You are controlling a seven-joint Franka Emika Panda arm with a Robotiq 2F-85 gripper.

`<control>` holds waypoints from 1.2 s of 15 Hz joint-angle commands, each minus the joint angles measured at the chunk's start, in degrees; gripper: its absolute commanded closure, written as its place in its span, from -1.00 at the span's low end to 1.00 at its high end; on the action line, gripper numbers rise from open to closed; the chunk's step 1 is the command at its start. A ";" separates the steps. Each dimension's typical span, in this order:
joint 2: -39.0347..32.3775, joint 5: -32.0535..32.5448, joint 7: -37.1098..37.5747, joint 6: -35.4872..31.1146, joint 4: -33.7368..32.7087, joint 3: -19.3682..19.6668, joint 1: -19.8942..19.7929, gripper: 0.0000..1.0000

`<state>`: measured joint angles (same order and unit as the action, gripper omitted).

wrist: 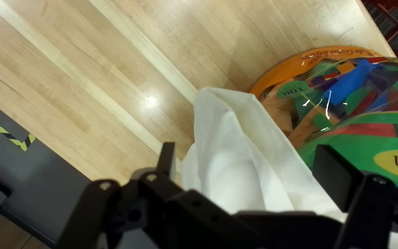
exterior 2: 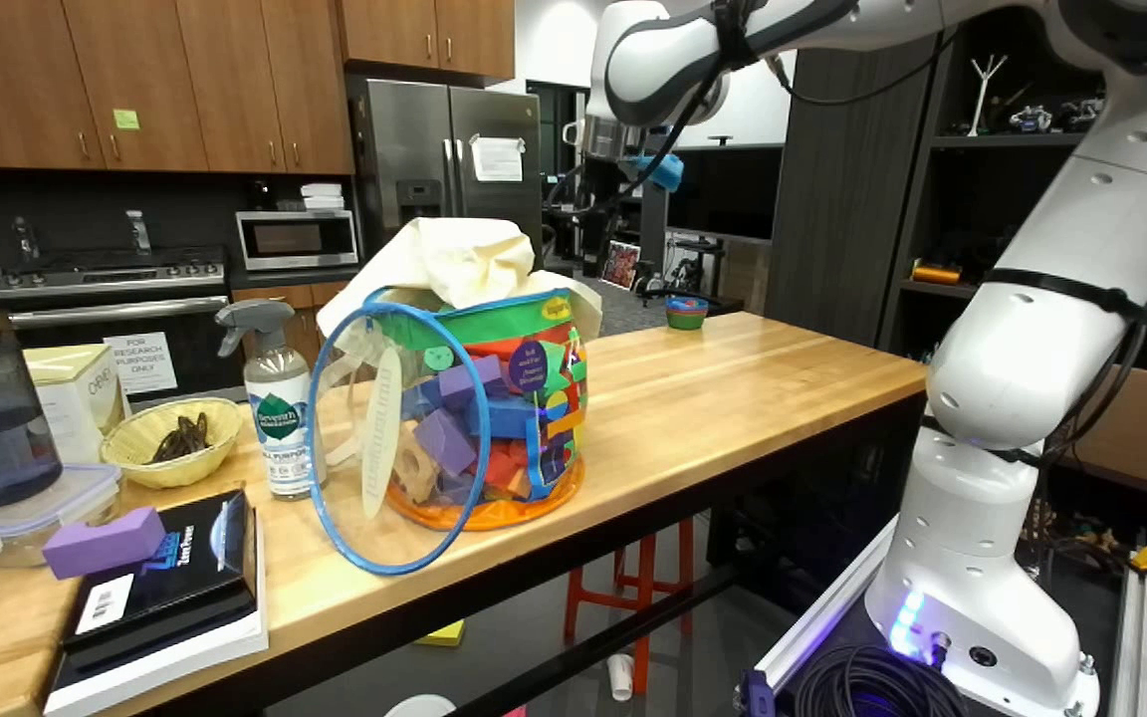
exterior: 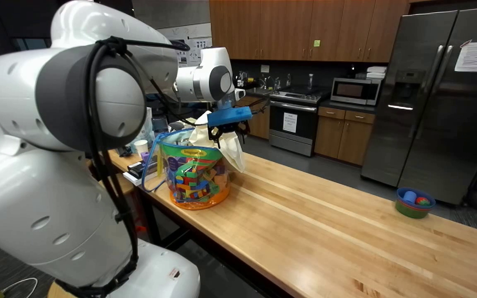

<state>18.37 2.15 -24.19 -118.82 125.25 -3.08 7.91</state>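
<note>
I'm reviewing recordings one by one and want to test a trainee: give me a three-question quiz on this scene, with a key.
1. True or false: in the wrist view, the tool stands open.
2. What shows inside the clear bag: A) books, B) toy blocks, C) shoes?
3. Fill in: the pale cloth drapes over the clear bag's ____.

Key: 1. true; 2. B; 3. top

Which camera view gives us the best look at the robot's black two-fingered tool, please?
The wrist view: it shows the tool up close, its fingers spread apart, with cream fabric cloth showing between them. In both exterior views the tool is small and dark, its fingers harder to make out.
</note>
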 commanded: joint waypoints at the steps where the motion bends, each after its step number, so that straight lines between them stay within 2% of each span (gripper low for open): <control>1: -0.03 0.13 0.32 -0.16 -0.06 0.17 0.19 -1.00; 7: 0.38 0.03 2.05 -2.46 0.85 0.12 -0.08 -1.00; 13: 1.00 -0.13 6.70 -8.06 3.36 -0.09 -0.31 -1.00; 18: 1.59 -0.78 7.89 -9.33 5.23 0.01 -0.05 -1.00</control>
<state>18.23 2.15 -17.22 -126.88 128.59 -3.11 7.90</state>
